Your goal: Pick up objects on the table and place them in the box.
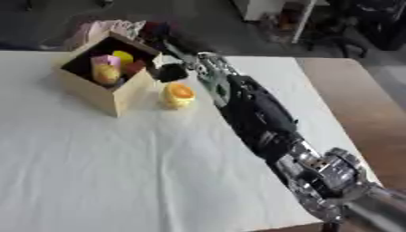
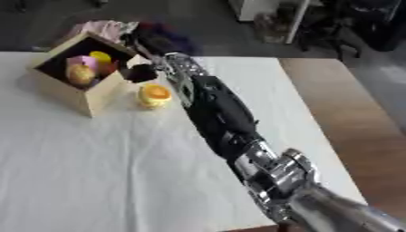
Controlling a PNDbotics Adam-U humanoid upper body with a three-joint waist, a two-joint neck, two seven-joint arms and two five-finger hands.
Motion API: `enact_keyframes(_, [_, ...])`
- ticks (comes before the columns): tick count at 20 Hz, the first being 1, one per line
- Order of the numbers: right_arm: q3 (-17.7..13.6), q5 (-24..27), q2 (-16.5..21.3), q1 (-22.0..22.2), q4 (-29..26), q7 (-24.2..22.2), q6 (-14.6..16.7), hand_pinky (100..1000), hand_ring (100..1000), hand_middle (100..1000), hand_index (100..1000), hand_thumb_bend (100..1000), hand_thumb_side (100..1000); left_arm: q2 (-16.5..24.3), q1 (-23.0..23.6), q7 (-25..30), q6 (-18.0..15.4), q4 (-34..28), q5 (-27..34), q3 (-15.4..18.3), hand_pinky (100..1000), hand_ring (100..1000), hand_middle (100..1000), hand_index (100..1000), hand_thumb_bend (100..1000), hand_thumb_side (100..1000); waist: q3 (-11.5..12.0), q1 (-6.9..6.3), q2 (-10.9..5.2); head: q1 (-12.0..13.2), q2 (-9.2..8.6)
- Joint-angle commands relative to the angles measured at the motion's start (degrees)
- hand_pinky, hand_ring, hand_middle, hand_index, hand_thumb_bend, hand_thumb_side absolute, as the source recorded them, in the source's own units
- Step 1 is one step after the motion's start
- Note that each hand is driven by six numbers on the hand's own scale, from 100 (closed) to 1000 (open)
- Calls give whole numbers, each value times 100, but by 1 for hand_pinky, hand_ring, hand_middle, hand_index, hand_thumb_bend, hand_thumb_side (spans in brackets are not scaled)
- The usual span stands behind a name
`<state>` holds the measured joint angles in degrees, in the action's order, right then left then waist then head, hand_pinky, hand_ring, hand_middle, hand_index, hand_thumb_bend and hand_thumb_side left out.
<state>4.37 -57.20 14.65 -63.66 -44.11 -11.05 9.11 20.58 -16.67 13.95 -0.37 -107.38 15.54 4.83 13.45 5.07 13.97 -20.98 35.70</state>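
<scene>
An open cardboard box (image 1: 119,97) stands at the table's far left. Inside lie several small things, among them a pink one (image 1: 103,60), a yellow one (image 1: 123,56) and an orange-yellow one (image 2: 79,73). A yellow and orange rounded object (image 1: 179,95) sits on the white cloth just right of the box. My right arm stretches from the lower right up to the box, and my right hand (image 1: 200,63) is at the box's right corner, above that object. A dark blob (image 1: 172,72) shows under the hand by the box's rim; I cannot make out what it is. My left hand shows in no view.
The white-covered table (image 1: 119,172) spreads wide in front of and left of the arm. The cloth's right edge borders bare brown tabletop (image 1: 373,104). A pinkish bundle (image 1: 107,28) lies behind the box, and dark furniture stands at the far right.
</scene>
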Motion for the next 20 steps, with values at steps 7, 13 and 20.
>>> enact_keyframes(7, [279, -403, 384, 76, -272, -914, 647, 829, 846, 902, 988, 246, 637, 77, -3, -27, -3, -76, -17, 82, 761, 612, 679, 858, 100, 725, -37, -42, -73, 84, -28])
enact_keyframes(13, [389, -719, 550, 269, -408, -1509, 1001, 840, 864, 916, 994, 317, 669, 71, 32, -27, 1, -73, -19, 100, 761, 613, 680, 858, 100, 726, -63, -33, -104, 131, -34])
enact_keyframes(20, [213, -873, 497, 409, -490, -2062, 811, 749, 770, 810, 905, 250, 461, 58, 46, -35, 1, -76, -23, 112, 762, 613, 680, 858, 100, 728, -65, -40, -93, 150, -72])
